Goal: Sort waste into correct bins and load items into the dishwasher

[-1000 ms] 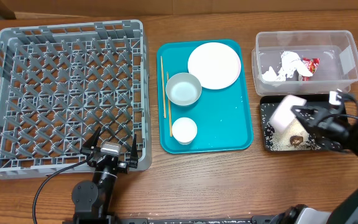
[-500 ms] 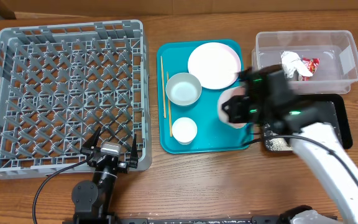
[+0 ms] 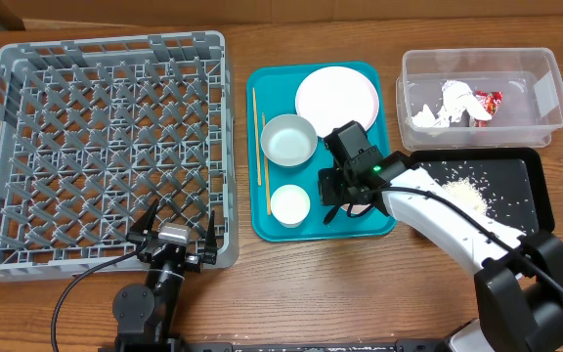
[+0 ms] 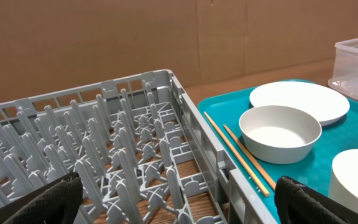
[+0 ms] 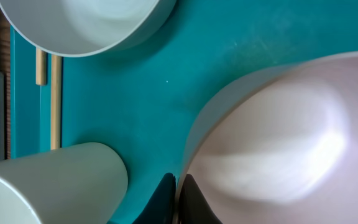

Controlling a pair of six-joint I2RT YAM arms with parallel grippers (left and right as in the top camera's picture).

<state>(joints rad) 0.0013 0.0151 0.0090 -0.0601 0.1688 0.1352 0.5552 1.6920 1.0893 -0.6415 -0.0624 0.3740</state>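
We see a flat teal tray (image 3: 278,90) with rounded corners and a low raised rim, lying on a brown wooden table (image 3: 291,293). The table's grain shows in front of the tray, behind it and on both sides. From the left wrist view, a wall of plain brown cardboard (image 4: 135,37) with upright seams stands beyond the tray's far edge. Close up from the right wrist, the tray's surface shows faint pale scuffs.
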